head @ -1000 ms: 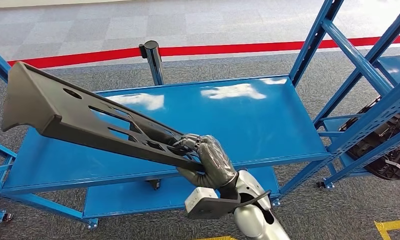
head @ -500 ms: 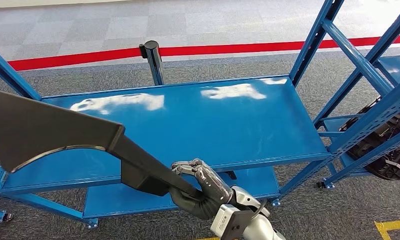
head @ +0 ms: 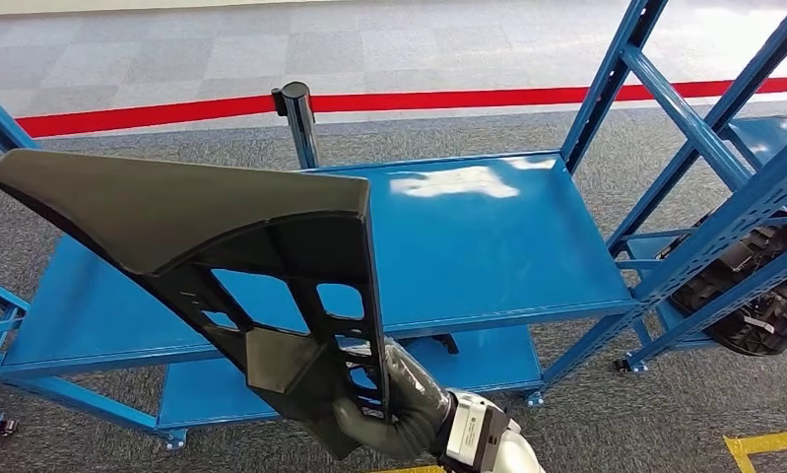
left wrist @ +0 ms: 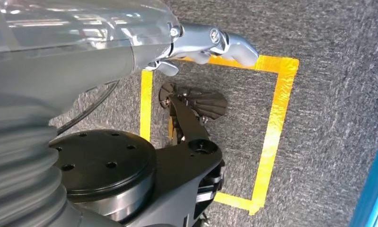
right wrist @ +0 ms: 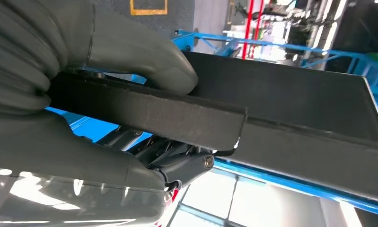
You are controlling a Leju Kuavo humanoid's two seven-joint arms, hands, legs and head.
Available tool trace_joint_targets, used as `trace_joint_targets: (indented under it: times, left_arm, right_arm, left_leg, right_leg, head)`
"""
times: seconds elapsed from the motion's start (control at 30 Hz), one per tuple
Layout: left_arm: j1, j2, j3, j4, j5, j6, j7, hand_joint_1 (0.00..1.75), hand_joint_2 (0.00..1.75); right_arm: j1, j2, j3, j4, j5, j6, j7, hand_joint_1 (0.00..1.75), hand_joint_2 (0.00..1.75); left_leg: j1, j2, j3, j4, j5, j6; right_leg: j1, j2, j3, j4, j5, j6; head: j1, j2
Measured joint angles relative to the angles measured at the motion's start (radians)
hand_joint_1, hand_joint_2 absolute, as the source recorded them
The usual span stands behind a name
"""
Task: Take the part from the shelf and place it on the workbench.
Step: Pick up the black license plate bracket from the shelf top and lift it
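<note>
Above the right robot hand (head: 384, 399), a long black moulded plastic part with cut-out slots (head: 222, 236) rises up and away to the robot's left, its broad end well clear of everything. That robot hand grips the part's narrow end, the thick grey thumb (right wrist: 139, 52) pressed over one face and the dark fingers wrapped behind it, as the right wrist view shows. Just beyond the robot hand lies the blue metal two-tier shelf (head: 497, 256), with the part held in the air over its near edge and not touching its top. Further to the robot hand's right stands the blue steel shelf frame (head: 709, 177), with another dark part (head: 754, 291) resting in it. The left robot hand (left wrist: 215, 42) hangs over grey carpet marked with yellow tape (left wrist: 276, 118); whether its fingers are spread or curled I cannot tell. Judging by this, the pick from the shelf is done; lowering the part onto the bench and letting go are left.
</note>
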Motion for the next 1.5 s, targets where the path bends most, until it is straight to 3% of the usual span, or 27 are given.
trace_joint_targets:
  times: [0.07, 0.17, 0.23, 0.3, 0.33, 0.37, 0.4, 0.47, 0.53, 0.63, 0.67, 0.73, 0.8, 0.83, 0.87, 0.9, 0.97, 1.03, 1.1, 1.17, 1.2, 1.3, 1.33, 1.37, 1.4, 1.43, 1.5]
  left_arm:
    - [0.000, 0.002, -0.001, 0.000, -0.007, 0.006, 0.013, 0.00, 1.75]
    - [0.001, 0.002, -0.003, 0.000, -0.023, 0.017, 0.039, 0.00, 1.75]
    - [0.001, 0.004, -0.006, 0.000, -0.030, 0.023, 0.050, 0.00, 1.75]
    - [0.003, 0.007, -0.009, 0.000, -0.035, 0.027, 0.056, 0.00, 1.75]
    - [0.004, 0.009, -0.011, 0.000, -0.036, 0.029, 0.058, 0.00, 1.75]
    - [0.005, 0.011, -0.013, 0.000, -0.037, 0.031, 0.059, 0.00, 1.75]
    - [0.006, 0.014, -0.013, 0.000, -0.038, 0.033, 0.060, 0.00, 1.75]
    - [0.005, 0.019, -0.014, 0.000, -0.039, 0.036, 0.060, 0.00, 1.75]
    - [0.005, 0.022, -0.015, 0.000, -0.041, 0.037, 0.059, 0.00, 1.75]
    - [0.009, 0.025, -0.016, 0.000, -0.047, 0.038, 0.059, 0.00, 1.75]
    - [0.010, 0.026, -0.016, 0.000, -0.049, 0.038, 0.058, 0.00, 1.75]
    - [0.010, 0.030, -0.018, -0.001, -0.052, 0.038, 0.057, 0.00, 1.75]
    - [0.011, 0.033, -0.019, -0.001, -0.058, 0.039, 0.056, 0.00, 1.75]
    - [0.011, 0.034, -0.020, -0.001, -0.061, 0.038, 0.056, 0.00, 1.75]
    - [0.011, 0.035, -0.021, -0.001, -0.064, 0.038, 0.056, 0.00, 1.75]
    - [0.011, 0.036, -0.022, -0.001, -0.068, 0.037, 0.056, 0.00, 1.75]
    - [0.011, 0.038, -0.026, -0.001, -0.072, 0.033, 0.054, 0.00, 1.75]
    - [0.010, 0.039, -0.031, -0.001, -0.076, 0.029, 0.052, 0.00, 1.75]
    - [0.010, 0.041, -0.035, -0.001, -0.077, 0.028, 0.049, 0.00, 1.75]
    - [0.010, 0.045, -0.038, -0.001, -0.078, 0.029, 0.047, 0.00, 1.75]
    - [0.010, 0.047, -0.038, -0.001, -0.078, 0.029, 0.047, 0.00, 1.75]
    - [0.010, 0.051, -0.039, -0.001, -0.078, 0.029, 0.046, 0.00, 1.75]
    - [0.009, 0.052, -0.039, -0.001, -0.078, 0.029, 0.045, 0.00, 1.75]
    - [0.009, 0.054, -0.039, -0.002, -0.077, 0.029, 0.045, 0.00, 1.75]
    - [0.008, 0.055, -0.039, -0.002, -0.076, 0.030, 0.044, 0.00, 1.75]
    - [0.008, 0.057, -0.039, -0.002, -0.075, 0.030, 0.043, 0.00, 1.75]
    - [0.006, 0.060, -0.039, -0.002, -0.073, 0.030, 0.042, 0.00, 1.75]
  right_arm:
    - [-0.001, -0.003, 0.002, 0.003, -0.017, 0.013, -0.009, 1.75, 1.75]
    - [-0.003, -0.006, 0.007, 0.005, -0.046, 0.041, -0.037, 1.75, 1.75]
    - [-0.006, -0.007, 0.010, 0.005, -0.058, 0.058, -0.054, 1.75, 1.75]
    - [-0.010, -0.009, 0.014, 0.006, -0.066, 0.070, -0.061, 1.75, 1.75]
    - [-0.012, -0.010, 0.016, 0.007, -0.069, 0.075, -0.063, 1.75, 1.75]
    - [-0.014, -0.012, 0.018, 0.007, -0.071, 0.079, -0.065, 1.75, 1.75]
    - [-0.016, -0.012, 0.020, 0.008, -0.074, 0.083, -0.068, 1.75, 1.75]
    - [-0.022, -0.013, 0.023, 0.008, -0.079, 0.088, -0.073, 1.75, 1.75]
    - [-0.028, -0.013, 0.025, 0.008, -0.085, 0.092, -0.077, 1.75, 1.75]
    - [-0.034, -0.015, 0.030, 0.008, -0.093, 0.100, -0.088, 1.75, 1.75]
    - [-0.034, -0.016, 0.032, 0.008, -0.095, 0.102, -0.092, 1.75, 1.75]
    - [-0.033, -0.019, 0.035, 0.008, -0.098, 0.104, -0.099, 1.75, 1.75]
    - [-0.031, -0.023, 0.037, 0.008, -0.100, 0.104, -0.109, 1.75, 1.75]
    - [-0.030, -0.026, 0.037, 0.008, -0.100, 0.103, -0.115, 1.75, 1.75]
    - [-0.028, -0.029, 0.037, 0.008, -0.100, 0.103, -0.122, 1.75, 1.75]
    - [-0.026, -0.032, 0.037, 0.008, -0.098, 0.101, -0.128, 1.75, 1.75]
    - [-0.024, -0.037, 0.037, 0.008, -0.093, 0.098, -0.140, 1.75, 1.75]
    - [-0.024, -0.039, 0.037, 0.007, -0.087, 0.093, -0.152, 1.75, 1.75]
    - [-0.022, -0.042, 0.037, 0.006, -0.082, 0.089, -0.162, 1.75, 1.75]
    - [-0.019, -0.046, 0.037, 0.006, -0.079, 0.086, -0.169, 1.75, 1.75]
    - [-0.018, -0.047, 0.037, 0.005, -0.078, 0.085, -0.170, 1.75, 1.75]
    - [-0.012, -0.051, 0.035, 0.002, -0.079, 0.084, -0.176, 1.75, 1.75]
    - [-0.008, -0.053, 0.033, 0.000, -0.080, 0.084, -0.177, 1.75, 1.75]
    - [-0.004, -0.054, 0.030, -0.002, -0.082, 0.084, -0.178, 1.75, 1.75]
    - [0.000, -0.056, 0.027, -0.004, -0.084, 0.084, -0.179, 1.75, 1.75]
    - [0.003, -0.058, 0.024, -0.007, -0.086, 0.084, -0.179, 1.75, 1.75]
    - [0.005, -0.060, 0.020, -0.013, -0.089, 0.086, -0.180, 1.75, 1.75]
  left_leg:
    - [-0.004, -0.002, -0.007, 0.008, 0.000, -0.014]
    - [0.000, -0.002, -0.013, 0.023, -0.013, -0.025]
    - [-0.001, -0.001, -0.043, 0.105, -0.075, -0.025]
    - [-0.008, -0.001, -0.094, 0.242, -0.147, -0.023]
    - [-0.010, -0.001, -0.108, 0.288, -0.163, -0.021]
    - [-0.012, -0.001, -0.106, 0.298, -0.159, -0.018]
    - [-0.014, -0.001, -0.084, 0.266, -0.137, -0.015]
    - [-0.016, -0.001, -0.008, 0.126, -0.080, -0.009]
    - [-0.022, -0.005, 0.038, 0.030, -0.049, -0.005]
    - [-0.028, -0.008, 0.025, 0.021, -0.035, 0.010]
    - [-0.028, -0.006, 0.016, 0.022, -0.026, 0.020]
    - [-0.026, -0.001, -0.007, 0.020, -0.005, 0.038]
    - [-0.030, 0.002, -0.033, 0.022, 0.014, 0.045]
    - [-0.033, 0.004, -0.047, 0.023, 0.023, 0.047]
    - [-0.035, 0.005, -0.060, 0.025, 0.031, 0.048]
    - [-0.038, 0.005, -0.071, 0.026, 0.039, 0.049]
    - [-0.042, 0.005, -0.088, 0.027, 0.054, 0.047]
    - [-0.045, 0.005, -0.098, 0.028, 0.067, 0.041]
    - [-0.044, 0.005, -0.105, 0.026, 0.082, 0.029]
    - [-0.041, 0.004, -0.110, 0.027, 0.086, 0.017]
    - [-0.040, 0.003, -0.117, 0.042, 0.066, 0.012]
    - [-0.035, 0.001, -0.164, 0.197, -0.063, 0.001]
    - [-0.032, 0.001, -0.178, 0.260, -0.089, -0.002]
    - [-0.030, 0.001, -0.181, 0.302, -0.092, -0.005]
    - [-0.028, 0.001, -0.169, 0.309, -0.074, -0.008]
    - [-0.024, -0.001, -0.138, 0.278, -0.043, -0.010]
    - [-0.016, -0.022, -0.041, 0.136, -0.003, -0.016]
  right_leg:
    - [0.002, 0.002, 0.015, -0.023, -0.010, -0.008]
    - [0.001, 0.001, 0.002, -0.021, -0.009, -0.031]
    - [0.001, -0.002, -0.006, -0.023, -0.003, -0.047]
    - [0.007, -0.005, -0.020, -0.023, 0.006, -0.060]
    - [0.010, -0.006, -0.027, -0.022, 0.012, -0.064]
    - [0.013, -0.006, -0.034, -0.022, 0.018, -0.066]
    - [0.015, -0.005, -0.040, -0.022, 0.023, -0.066]
    - [0.015, -0.005, -0.050, -0.021, 0.034, -0.060]
    - [0.017, -0.005, -0.056, -0.020, 0.047, -0.047]
    - [0.016, -0.005, -0.062, -0.025, 0.069, -0.028]
    - [0.015, -0.005, -0.066, -0.022, 0.061, -0.024]
    - [0.014, -0.005, -0.088, 0.032, -0.004, -0.017]
    - [0.015, -0.005, -0.119, 0.155, -0.096, -0.016]
    - [0.015, -0.005, -0.128, 0.212, -0.121, -0.016]
    - [0.015, -0.005, -0.124, 0.243, -0.126, -0.017]
    - [0.016, -0.005, -0.103, 0.238, -0.110, -0.019]
    - [0.024, -0.005, -0.011, 0.124, -0.063, -0.030]
    - [0.033, -0.005, 0.081, -0.017, -0.053, -0.045]
    - [0.041, -0.005, 0.109, -0.073, -0.060, -0.055]
    - [0.039, -0.005, 0.099, -0.079, -0.046, -0.063]
    - [0.035, -0.006, 0.091, -0.081, -0.037, -0.068]
    - [0.030, -0.007, 0.058, -0.084, -0.011, -0.078]
    - [0.030, -0.006, 0.047, -0.084, -0.003, -0.079]
    - [0.029, -0.005, 0.035, -0.083, 0.006, -0.078]
    - [0.027, -0.002, 0.023, -0.082, 0.014, -0.075]
    - [0.024, 0.002, 0.013, -0.079, 0.022, -0.070]
    - [0.021, 0.012, -0.008, -0.068, 0.032, -0.060]
  head:
    - [-0.002, 0.000]
    - [-0.003, 0.000]
    - [-0.003, 0.000]
    - [-0.003, 0.000]
    - [-0.003, 0.000]
    - [-0.003, 0.000]
    - [-0.003, 0.000]
    - [-0.003, 0.000]
    - [-0.003, 0.000]
    - [-0.003, 0.000]
    - [-0.002, 0.000]
    - [-0.002, 0.000]
    - [-0.002, 0.000]
    - [-0.002, 0.000]
    - [-0.002, 0.000]
    - [-0.002, 0.000]
    - [-0.002, 0.000]
    - [-0.002, 0.000]
    - [-0.002, 0.000]
    - [-0.002, 0.000]
    - [-0.002, 0.000]
    - [-0.003, 0.000]
    - [-0.003, 0.000]
    - [-0.003, 0.000]
    - [-0.003, 0.000]
    - [-0.003, 0.000]
    - [-0.003, 0.000]
